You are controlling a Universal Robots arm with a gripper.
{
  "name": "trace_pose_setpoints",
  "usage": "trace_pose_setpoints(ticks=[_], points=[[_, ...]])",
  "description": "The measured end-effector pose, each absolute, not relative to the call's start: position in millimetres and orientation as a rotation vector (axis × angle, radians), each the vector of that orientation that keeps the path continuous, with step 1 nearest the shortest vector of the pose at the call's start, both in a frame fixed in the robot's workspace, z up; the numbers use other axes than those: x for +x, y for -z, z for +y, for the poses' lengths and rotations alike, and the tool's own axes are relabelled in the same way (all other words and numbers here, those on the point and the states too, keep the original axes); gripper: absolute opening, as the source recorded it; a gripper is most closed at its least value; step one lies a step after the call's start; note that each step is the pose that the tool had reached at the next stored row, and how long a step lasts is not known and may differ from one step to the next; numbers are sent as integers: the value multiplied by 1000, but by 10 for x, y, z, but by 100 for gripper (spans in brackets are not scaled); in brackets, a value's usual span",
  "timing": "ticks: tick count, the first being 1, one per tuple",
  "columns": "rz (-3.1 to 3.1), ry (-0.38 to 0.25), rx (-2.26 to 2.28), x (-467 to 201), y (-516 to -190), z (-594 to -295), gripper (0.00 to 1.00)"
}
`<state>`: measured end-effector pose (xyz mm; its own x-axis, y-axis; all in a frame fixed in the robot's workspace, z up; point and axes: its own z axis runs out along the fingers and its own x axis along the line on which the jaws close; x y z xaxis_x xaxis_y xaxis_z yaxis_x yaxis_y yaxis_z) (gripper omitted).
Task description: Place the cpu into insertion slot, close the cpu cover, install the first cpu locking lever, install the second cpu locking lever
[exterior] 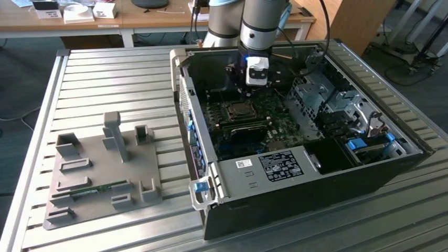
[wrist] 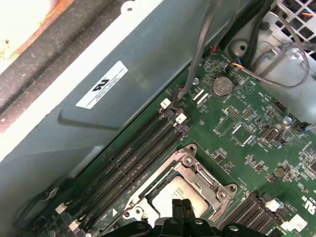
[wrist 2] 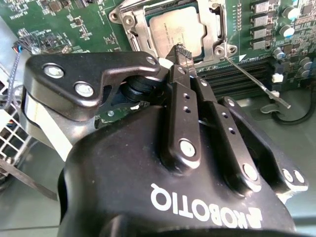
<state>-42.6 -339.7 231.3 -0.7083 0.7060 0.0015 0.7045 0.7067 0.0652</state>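
Note:
The cpu (wrist 2: 174,28) lies flat in the insertion slot (exterior: 238,109) on the green motherboard, its silver top showing in both wrist views (wrist: 174,194). The cpu cover (wrist 2: 134,25) lies down around it as a silver frame (wrist: 198,169). A thin metal locking lever (wrist 2: 253,80) sticks out from the socket's corner across the memory slots. My gripper (wrist 2: 178,49) hangs just above the cpu's edge, shut with nothing between its fingers (wrist: 181,205). In the exterior view it (exterior: 250,90) reaches down into the open computer case.
Long black memory slots (wrist: 133,158) run beside the socket. The case's grey wall (wrist: 113,113) and loose cables (wrist: 276,59) are close by. On the exterior view's left, a grey fixture plate (exterior: 133,157) carries a green memory stick (exterior: 91,190).

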Motion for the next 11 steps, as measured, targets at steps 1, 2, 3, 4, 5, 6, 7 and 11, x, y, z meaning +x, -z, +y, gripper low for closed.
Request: trace_pose_setpoints(ticks=[1, 2, 3, 4, 5, 6, 7, 11], points=[[2889, -95, 1171, -426, -2313, -3397, 11], [2897, -95, 1151, -426, -2313, -3397, 11], [2905, -96, 1132, -427, -2313, -3397, 11], [2911, -96, 1118, -427, -2313, -3397, 11], [2912, -96, 1115, -427, -2313, -3397, 11], [2912, -96, 1114, -427, -2313, -3397, 11], [2912, -96, 1114, -427, -2313, -3397, 11], [2921, -96, 1093, -427, -2313, -3397, 11]])
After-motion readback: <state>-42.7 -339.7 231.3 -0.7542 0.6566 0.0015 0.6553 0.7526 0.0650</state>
